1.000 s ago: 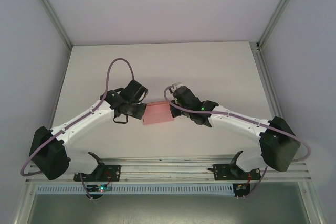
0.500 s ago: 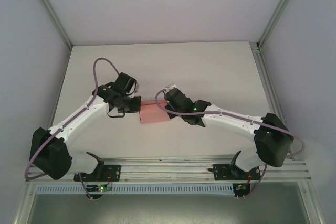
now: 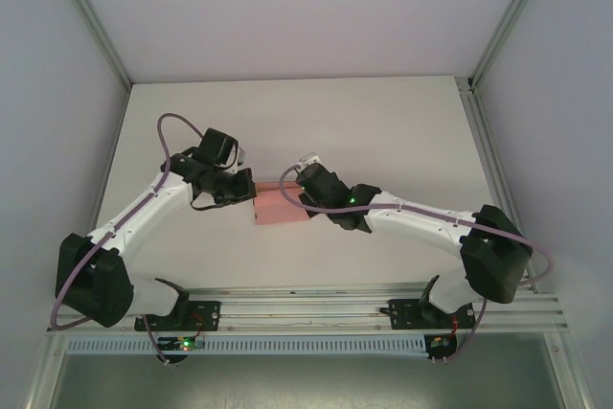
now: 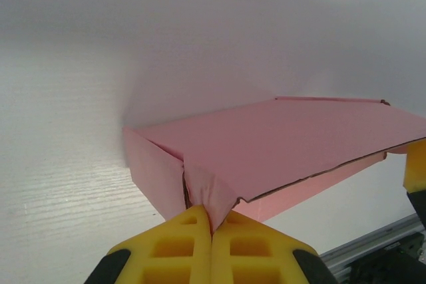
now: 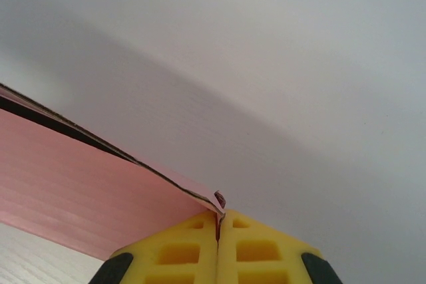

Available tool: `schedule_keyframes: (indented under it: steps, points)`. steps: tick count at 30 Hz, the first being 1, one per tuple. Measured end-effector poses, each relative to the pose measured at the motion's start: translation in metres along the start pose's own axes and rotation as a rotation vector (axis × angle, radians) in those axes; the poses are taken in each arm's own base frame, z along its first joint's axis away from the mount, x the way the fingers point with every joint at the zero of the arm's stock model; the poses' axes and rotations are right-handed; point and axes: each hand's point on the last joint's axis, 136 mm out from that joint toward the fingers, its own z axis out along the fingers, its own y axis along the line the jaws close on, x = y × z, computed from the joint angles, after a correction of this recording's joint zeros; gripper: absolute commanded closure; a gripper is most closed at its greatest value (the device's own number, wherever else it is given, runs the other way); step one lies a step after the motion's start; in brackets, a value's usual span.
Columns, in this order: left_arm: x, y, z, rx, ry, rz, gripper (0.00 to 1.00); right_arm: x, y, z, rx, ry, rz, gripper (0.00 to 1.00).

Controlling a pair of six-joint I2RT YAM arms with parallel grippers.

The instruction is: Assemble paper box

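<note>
The paper box [image 3: 278, 208] is a small flat pink card box held up above the white table [image 3: 383, 131] between my two arms. In the left wrist view the box [image 4: 279, 144] shows its lid and a side wall, and my left gripper [image 4: 213, 221] is shut on a crumpled corner flap of it. The right wrist view has the pink box [image 5: 86, 197] at lower left, with my right gripper [image 5: 218, 221] shut on the tip of its lid corner. From above, the left gripper [image 3: 251, 193] meets the box's left edge and the right gripper [image 3: 303, 200] its right edge.
Grey enclosure walls and metal posts [image 3: 91, 21] frame the table on three sides. An aluminium rail [image 3: 316, 308] with the arm bases runs along the near edge. Purple cables [image 3: 165, 136] loop above both arms.
Both arms have shifted left and slightly toward the far side, carrying the box a little to the left between them. Both grippers stayed shut.
</note>
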Motion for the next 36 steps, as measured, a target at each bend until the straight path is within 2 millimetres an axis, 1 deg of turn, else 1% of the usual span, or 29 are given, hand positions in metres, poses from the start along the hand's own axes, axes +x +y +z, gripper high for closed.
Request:
schedule_keyframes:
  steps: [3,7,12,18,21,26,28,32,36]
  points:
    - [0.003,0.008,0.007,-0.018,0.001,0.042,1.00,0.000,0.002,-0.001,-0.012,-0.018,0.004,1.00]
    - [0.006,0.013,0.017,-0.044,-0.049,0.139,1.00,0.002,0.004,-0.002,-0.035,-0.057,0.015,1.00]
    - [0.011,0.017,0.021,-0.026,-0.121,0.194,1.00,0.007,0.006,-0.002,-0.066,-0.104,0.035,1.00]
    - [0.011,0.017,0.023,-0.029,-0.146,0.211,1.00,0.011,0.008,-0.001,-0.097,-0.144,0.068,1.00]
    - [0.009,0.016,0.023,-0.032,-0.149,0.211,1.00,0.009,0.008,0.000,-0.096,-0.155,0.093,1.00]
    - [0.005,0.015,0.023,-0.046,-0.159,0.206,1.00,-0.002,0.004,0.001,-0.074,-0.081,0.128,1.00]
    - [0.004,0.015,0.023,-0.049,-0.160,0.206,1.00,-0.003,0.004,0.001,-0.089,-0.037,0.144,1.00]
    - [0.005,0.014,0.023,-0.050,-0.154,0.208,1.00,0.000,0.006,-0.003,-0.178,0.027,0.214,1.00]
    - [0.006,0.014,0.023,-0.053,-0.155,0.209,1.00,0.001,0.007,-0.005,-0.279,0.036,0.313,1.00]
